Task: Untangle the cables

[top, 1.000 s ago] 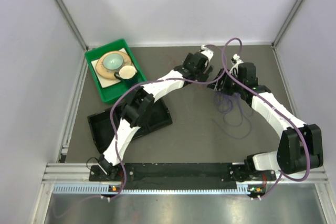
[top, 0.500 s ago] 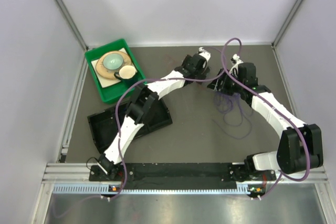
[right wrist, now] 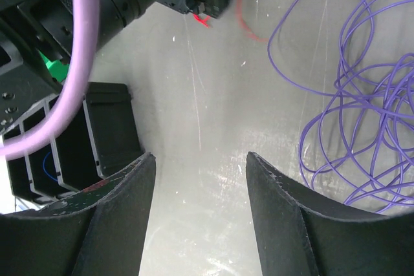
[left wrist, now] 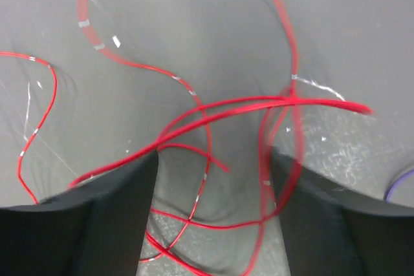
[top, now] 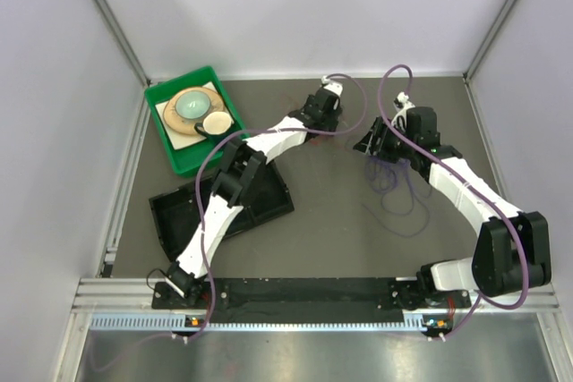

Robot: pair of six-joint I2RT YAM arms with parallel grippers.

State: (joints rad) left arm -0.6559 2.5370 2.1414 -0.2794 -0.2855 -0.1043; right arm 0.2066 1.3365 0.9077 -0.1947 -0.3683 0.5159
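A thin red cable (left wrist: 194, 105) lies in loose crossing loops on the grey table. My left gripper (left wrist: 213, 159) hangs low over it, jaws open, with several red strands running between the fingers (left wrist: 110, 214). In the top view this gripper (top: 327, 100) is at the far middle of the table. A purple cable (right wrist: 362, 101) lies in a loose tangle (top: 394, 192) to the right of my right gripper (right wrist: 200, 159), which is open with only bare table between its fingers. That gripper (top: 372, 142) sits just left of the purple tangle. A short blue strand (right wrist: 44, 163) shows inside the black tray.
A green bin (top: 175, 157) with a plate and bowl stands at the far left. A black compartment tray (top: 170, 216) lies under the left arm, also seen as the black tray (right wrist: 113, 127). A thick mauve hose (right wrist: 81, 63) hangs along the left arm. Walls close three sides.
The left gripper has shifted a little to the left at the far side of the table. The right arm and the purple cable have not moved.
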